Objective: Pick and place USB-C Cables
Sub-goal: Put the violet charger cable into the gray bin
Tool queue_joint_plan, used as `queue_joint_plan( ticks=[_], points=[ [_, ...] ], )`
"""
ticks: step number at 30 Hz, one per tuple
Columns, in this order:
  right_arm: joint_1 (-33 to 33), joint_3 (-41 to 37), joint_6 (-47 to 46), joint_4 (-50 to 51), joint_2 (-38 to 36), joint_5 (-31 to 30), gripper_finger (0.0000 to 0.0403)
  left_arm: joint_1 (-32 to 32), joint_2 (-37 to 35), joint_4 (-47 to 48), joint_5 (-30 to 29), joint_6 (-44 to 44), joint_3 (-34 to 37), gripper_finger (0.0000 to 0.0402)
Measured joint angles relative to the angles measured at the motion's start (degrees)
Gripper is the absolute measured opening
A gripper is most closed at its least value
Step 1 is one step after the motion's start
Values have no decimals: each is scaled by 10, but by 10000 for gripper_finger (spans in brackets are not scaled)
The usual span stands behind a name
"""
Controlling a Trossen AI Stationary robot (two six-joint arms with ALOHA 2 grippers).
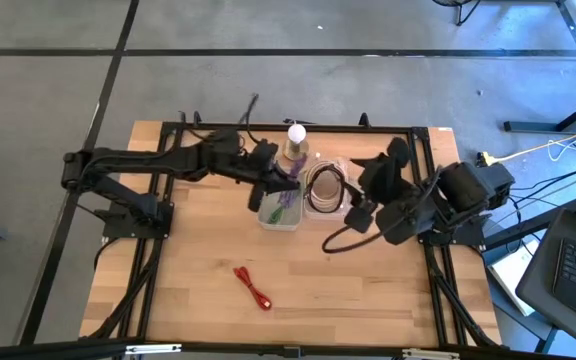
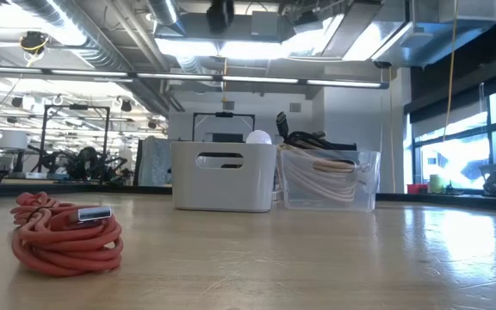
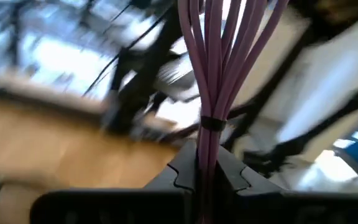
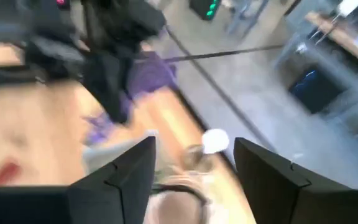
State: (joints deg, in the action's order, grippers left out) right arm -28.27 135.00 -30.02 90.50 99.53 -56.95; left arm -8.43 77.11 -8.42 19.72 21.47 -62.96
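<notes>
My left gripper [image 1: 273,188] is over the white bin [image 1: 278,222], shut on a purple USB-C cable bundle [image 3: 219,56]; the bundle also shows in the high view [image 1: 286,202]. My right gripper [image 4: 194,180] stands open, with nothing between its fingers, by the clear bin [image 1: 326,192] that holds cream-white coils [image 2: 325,176]. In the right wrist view the purple bundle [image 4: 151,74] shows farther off. A red cable bundle [image 1: 253,287] lies on the table toward its near edge. It fills the low view's left [image 2: 63,234]. My left gripper pinches the purple bundle between its two fingers [image 3: 182,174], at the end just short of the black tie [image 3: 213,122]. The strands run along the fingers and fan out past their tips. The bundle is held over the white bin, clear of the table.
A white ball on a round metal base [image 1: 296,140] stands just beyond the bins. The white bin [image 2: 222,176] and the clear bin [image 2: 327,181] sit side by side at the table's middle. A black frame [image 1: 168,130] edges the wooden table. Bare wood lies around the red bundle.
</notes>
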Motion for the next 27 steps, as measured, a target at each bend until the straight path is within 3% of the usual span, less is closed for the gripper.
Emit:
queue_joint_plan(
  ticks=[5, 13, 27],
  points=[
    [-1, -14, -14, -5, -8, 57, 203, 5, 15, 85, -94, 85, 1, 10],
    [-10, -13, -24, -5, -24, 82, 178, 11, 62, 222, -213, 200, 0, 10],
    [-38, -13, -30, -5, -30, 122, 164, 14, 176, 263, -215, 290, 1, 10]
  ],
)
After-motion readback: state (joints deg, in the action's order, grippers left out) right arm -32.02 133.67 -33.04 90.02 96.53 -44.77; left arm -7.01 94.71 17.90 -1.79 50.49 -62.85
